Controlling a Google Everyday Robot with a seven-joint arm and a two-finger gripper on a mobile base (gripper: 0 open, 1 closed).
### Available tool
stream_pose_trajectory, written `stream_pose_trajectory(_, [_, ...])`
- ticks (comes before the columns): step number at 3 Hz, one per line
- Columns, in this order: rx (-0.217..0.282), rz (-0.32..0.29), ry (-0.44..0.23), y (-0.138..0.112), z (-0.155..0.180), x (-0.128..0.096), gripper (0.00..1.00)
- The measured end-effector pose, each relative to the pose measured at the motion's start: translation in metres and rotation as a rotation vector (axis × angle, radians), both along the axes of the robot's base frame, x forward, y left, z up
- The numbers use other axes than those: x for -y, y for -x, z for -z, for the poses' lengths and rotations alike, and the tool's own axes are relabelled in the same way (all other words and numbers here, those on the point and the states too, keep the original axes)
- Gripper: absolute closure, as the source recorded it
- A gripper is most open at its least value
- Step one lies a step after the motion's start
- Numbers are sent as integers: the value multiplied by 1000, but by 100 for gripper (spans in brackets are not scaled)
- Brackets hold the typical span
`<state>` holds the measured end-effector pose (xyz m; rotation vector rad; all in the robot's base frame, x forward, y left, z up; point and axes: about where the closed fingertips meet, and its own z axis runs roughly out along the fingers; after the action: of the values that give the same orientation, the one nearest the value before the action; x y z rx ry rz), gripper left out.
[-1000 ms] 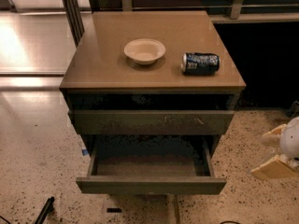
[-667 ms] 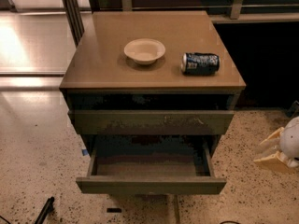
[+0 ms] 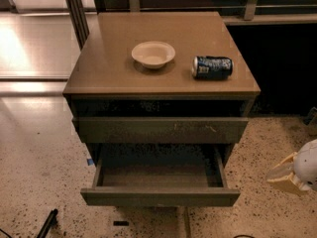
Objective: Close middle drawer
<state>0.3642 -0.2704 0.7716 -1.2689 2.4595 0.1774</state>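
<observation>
Desk (image 3: 111,71): brown flat top seen from above and in front, with a stack of drawers below the top.
Bowl (image 3: 153,54): pale, shallow, upright, near the middle of the desk top.
Can (image 3: 212,67): dark blue with light print, lying on its side to the right of the bowl, apart from it.
Upper drawer (image 3: 161,130): olive-grey front with pale scratches, standing slightly out from the desk body; a dark gap shows above it.
Middle drawer (image 3: 160,197): pulled well out toward the camera, further than the upper drawer. Plain dark olive-grey front without handle; shallow box with a bare brownish floor visible.
End effector (image 3: 278,176): tan tip on a white rounded body, at the right edge of the view, low over the speckled floor. It is right of the middle drawer and apart from it, touching nothing.
End effector state: narrow.
Floor item (image 3: 47,223): thin dark object at lower left, partly cut off.
</observation>
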Motion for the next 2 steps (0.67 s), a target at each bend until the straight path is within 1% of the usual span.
stream_pose_trajectory(1, [-110,15,-109,5,72,5,100])
stream_pose_trajectory(2, [-203,10,-203,1,142,5,100])
